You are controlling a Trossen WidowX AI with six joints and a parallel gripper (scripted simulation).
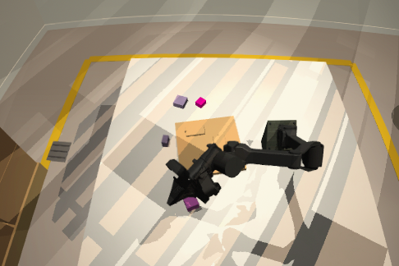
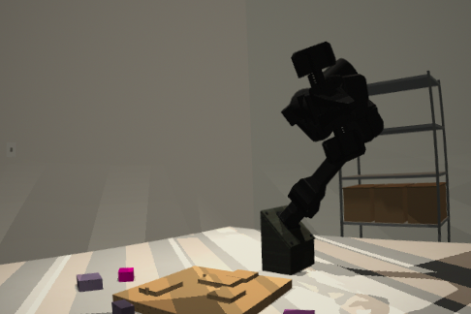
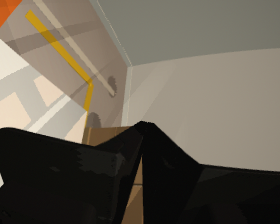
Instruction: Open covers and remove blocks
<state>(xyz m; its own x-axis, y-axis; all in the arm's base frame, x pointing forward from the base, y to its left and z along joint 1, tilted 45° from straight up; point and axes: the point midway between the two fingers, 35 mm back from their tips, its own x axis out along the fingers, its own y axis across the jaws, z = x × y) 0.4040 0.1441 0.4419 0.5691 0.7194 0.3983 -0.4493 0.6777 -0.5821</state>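
Pincer (image 1: 170,203) (image 2: 289,115) (image 3: 145,128) hangs closed above the pale table (image 1: 230,81) (image 2: 218,248) (image 3: 15,107).

Honestly, nothing I can read anywhere from where I am, folks: no words, no labels, no brands, no numbers, no signs.
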